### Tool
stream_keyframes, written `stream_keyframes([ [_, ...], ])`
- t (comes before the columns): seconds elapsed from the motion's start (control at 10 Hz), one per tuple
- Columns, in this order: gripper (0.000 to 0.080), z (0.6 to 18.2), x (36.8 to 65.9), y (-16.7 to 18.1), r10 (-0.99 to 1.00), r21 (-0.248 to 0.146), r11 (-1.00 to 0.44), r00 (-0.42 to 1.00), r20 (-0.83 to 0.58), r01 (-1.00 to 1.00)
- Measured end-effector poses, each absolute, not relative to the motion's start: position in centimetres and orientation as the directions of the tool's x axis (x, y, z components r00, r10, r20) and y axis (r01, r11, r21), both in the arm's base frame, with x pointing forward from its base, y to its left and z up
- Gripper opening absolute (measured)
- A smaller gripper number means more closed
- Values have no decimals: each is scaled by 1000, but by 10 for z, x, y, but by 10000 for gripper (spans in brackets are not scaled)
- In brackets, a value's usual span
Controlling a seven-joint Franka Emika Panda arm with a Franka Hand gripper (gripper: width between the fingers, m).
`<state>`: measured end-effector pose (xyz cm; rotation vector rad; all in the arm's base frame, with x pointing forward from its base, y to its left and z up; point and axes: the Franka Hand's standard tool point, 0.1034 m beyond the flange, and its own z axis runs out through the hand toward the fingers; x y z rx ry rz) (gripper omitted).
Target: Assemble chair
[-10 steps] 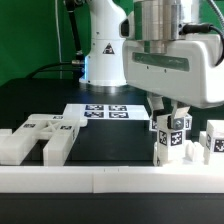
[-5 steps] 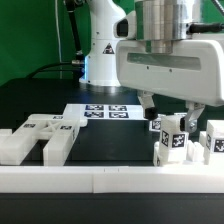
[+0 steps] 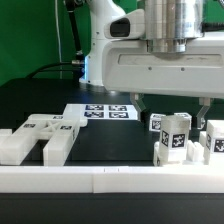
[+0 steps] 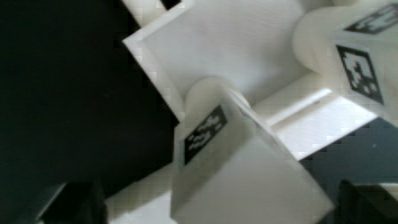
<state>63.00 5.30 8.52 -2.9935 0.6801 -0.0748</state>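
the chair parts are sitting along the near edge of the matte black desk (image 3: 45, 100), just behind a long smooth white rail (image 3: 100, 180). all are looking like chunky, hard white plastic with square edges and small black-and-white square tags. at the exterior view's left a wide slotted block (image 3: 40, 138) is lying flat, its two thick prongs pointing toward the rail with a dark gap between them. at the exterior view's right a narrow upright piece (image 3: 170, 137) is standing on another white part, tags showing on two of its sides. a smaller tagged piece (image 3: 215, 142) is standing just beside it, cut by the frame edge. farther back the thin flat marker board (image 3: 105, 111) is lying before the glossy white robot base (image 3: 103, 55).

the exterior view is giving the whole row and the green backdrop (image 3: 30, 40). the wrist view is looking down at close range, showing only the upright piece's bare top and tagged side (image 4: 208, 135), a second tagged white corner (image 4: 365, 70) and smooth white faces against the black, too blurred to sort into parts.

the jaws are standing wide open above the upright piece. in the exterior view the two dark fingers (image 3: 139, 103) are hanging either side of it with clear gaps, touching and holding nothing. in the wrist view the fingertips (image 4: 50, 203) are showing as dark shapes with the piece between them.
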Motion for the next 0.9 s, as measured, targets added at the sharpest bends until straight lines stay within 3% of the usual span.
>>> stream_keyframes([
  [0.7, 649, 84, 630, 49, 55, -5, -998, 997, 57, 56],
  [0.9, 649, 84, 630, 49, 81, 0, -997, 995, 56, 81],
])
